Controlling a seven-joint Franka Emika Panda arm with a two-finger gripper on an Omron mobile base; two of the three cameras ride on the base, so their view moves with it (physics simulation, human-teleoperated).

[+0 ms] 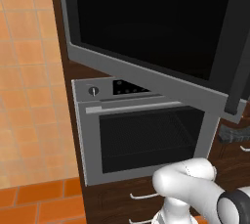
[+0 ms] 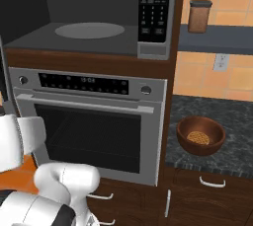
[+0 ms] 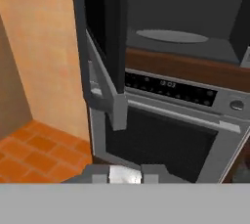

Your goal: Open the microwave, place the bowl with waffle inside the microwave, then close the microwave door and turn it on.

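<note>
The dark speckled counter (image 2: 232, 116) carries the brown bowl (image 2: 201, 134). The waffle (image 2: 198, 137) lies inside it.

The open microwave door (image 1: 161, 37) runs off the top and right edges of the left base view, hiding the microwave (image 2: 99, 18) cavity. The oven (image 2: 89, 126) is partly masked by the robot's arm. Keypad (image 2: 155, 5) labels are too small to read.

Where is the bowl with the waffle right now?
In the right base view, the bowl sits on the dark counter, right of the oven, below the jar shelf.
</note>
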